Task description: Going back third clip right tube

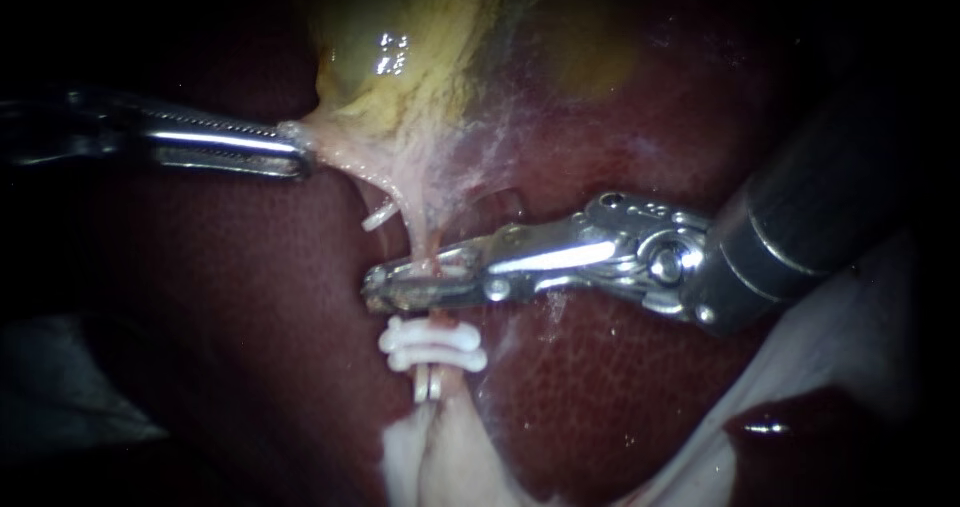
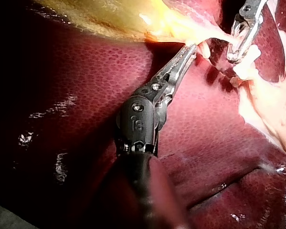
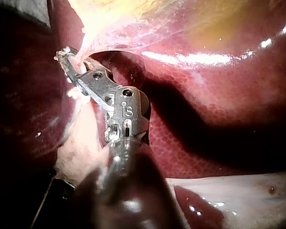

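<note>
Closest to the lens is my right instrument [image 1: 385, 285], which enters from the right of the endoscope view with a broad dark shaft and a bright metal wrist over the liver [image 1: 230, 307]. Its jaws stand narrowly apart, with a thin dark gap showing along their length. The right tube [image 1: 424, 239] runs down from the gallbladder [image 1: 400, 47] and lies across that gap near the jaw tips.

Just below the jaws, 2 white clips [image 1: 432, 348] sit stacked on the same tube, the upper one almost touching the lower jaw. Under them the tube runs into pale tissue [image 1: 430, 462] at the lower edge of the view. A short white piece [image 1: 380, 215] sits just beside the tube, above the jaws (too small to say what it is).

My left instrument [image 1: 300, 153] comes in from the left, well apart from the clips. Its jaws are closed on the pale lower edge of the gallbladder, and the tissue is stretched into a taut fan between that grip and the tube.

From the left wrist camera, the right instrument's jaws lie ahead of and beside the left instrument's tip, with the white clips just past them. From the right wrist camera, the jaw tips sit against pale tissue under the gallbladder's yellow wall.
</note>
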`<state>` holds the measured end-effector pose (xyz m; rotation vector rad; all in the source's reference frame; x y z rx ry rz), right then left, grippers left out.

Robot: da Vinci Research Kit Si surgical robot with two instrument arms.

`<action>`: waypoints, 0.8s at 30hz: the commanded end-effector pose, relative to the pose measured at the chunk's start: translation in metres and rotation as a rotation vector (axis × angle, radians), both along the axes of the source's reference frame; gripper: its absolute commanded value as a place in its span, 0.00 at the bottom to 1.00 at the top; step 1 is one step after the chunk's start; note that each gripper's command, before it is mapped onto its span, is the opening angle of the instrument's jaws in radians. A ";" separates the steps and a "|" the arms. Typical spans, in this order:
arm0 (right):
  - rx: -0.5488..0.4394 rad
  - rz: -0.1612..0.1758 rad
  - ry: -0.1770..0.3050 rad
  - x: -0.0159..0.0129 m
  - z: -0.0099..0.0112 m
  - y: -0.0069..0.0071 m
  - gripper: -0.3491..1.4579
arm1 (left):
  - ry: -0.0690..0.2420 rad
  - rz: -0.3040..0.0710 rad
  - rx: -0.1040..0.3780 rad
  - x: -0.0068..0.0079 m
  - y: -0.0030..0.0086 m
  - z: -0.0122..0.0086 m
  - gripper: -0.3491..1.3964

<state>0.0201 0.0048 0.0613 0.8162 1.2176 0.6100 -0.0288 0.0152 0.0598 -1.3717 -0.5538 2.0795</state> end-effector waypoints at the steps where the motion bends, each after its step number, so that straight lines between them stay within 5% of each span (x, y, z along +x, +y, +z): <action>1: -0.007 -0.003 -0.001 0.0000 0.0001 0.0000 0.00 | 0.000 0.000 0.000 0.0000 0.0000 0.0000 0.00; 3: -0.008 0.000 0.003 0.0001 0.0005 -0.0002 0.04 | 0.000 0.000 0.000 0.0000 0.0000 0.0000 0.00; 6: -0.020 0.000 0.001 0.0003 0.0016 -0.0006 0.27 | 0.000 0.000 0.000 0.0000 0.0000 0.0000 0.00; 9: -0.029 0.001 -0.003 0.0006 0.0035 -0.0009 0.40 | 0.000 0.000 0.000 0.0000 0.0000 0.0000 0.00; 17: -0.050 0.014 -0.017 -0.0001 0.0089 -0.0010 0.46 | 0.000 0.000 0.000 0.0000 0.0000 0.0000 0.00; 24: -0.030 0.027 -0.029 -0.0014 0.0102 -0.0003 0.47 | 0.000 0.000 -0.001 0.0001 0.0000 0.0000 0.00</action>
